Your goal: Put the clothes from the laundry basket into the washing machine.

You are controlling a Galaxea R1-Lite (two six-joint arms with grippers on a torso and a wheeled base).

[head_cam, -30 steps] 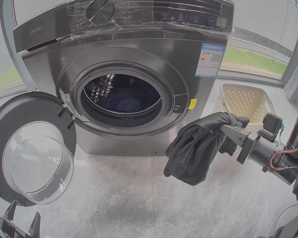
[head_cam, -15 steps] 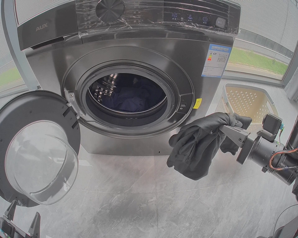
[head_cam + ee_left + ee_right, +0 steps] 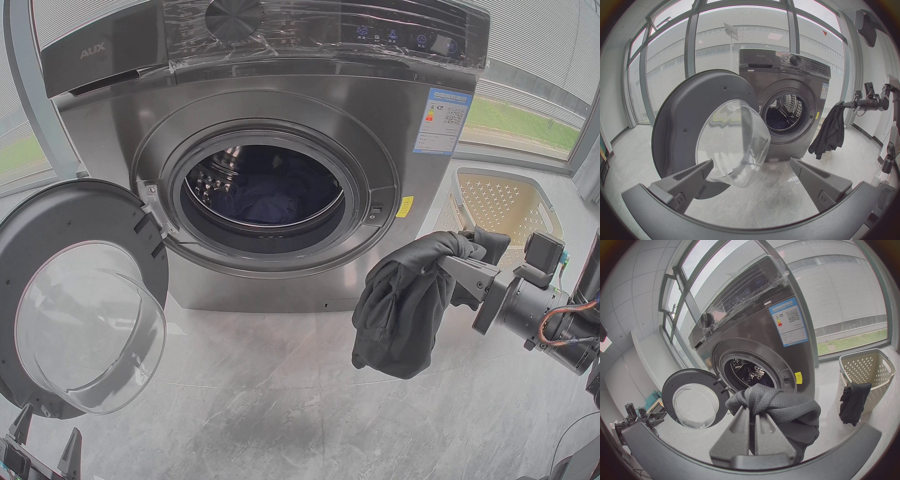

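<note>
The grey washing machine stands ahead with its round door swung open to the left. Dark blue clothes lie inside the drum. My right gripper is shut on a dark grey garment, which hangs above the floor to the right of the drum opening and below it. The right wrist view has the same garment bunched over the shut fingers. Behind that arm stands the beige laundry basket. My left gripper is open and holds nothing, low at the near left, facing the door.
A dark cloth hangs against the basket's front wall; I cannot tell whether it belongs to the held garment. Bare grey floor lies in front of the machine. Windows run behind and to the right.
The head camera has shifted, so the machine sits further right in the picture. The right gripper keeps its hold; the garment has swung and now hangs straighter down.
</note>
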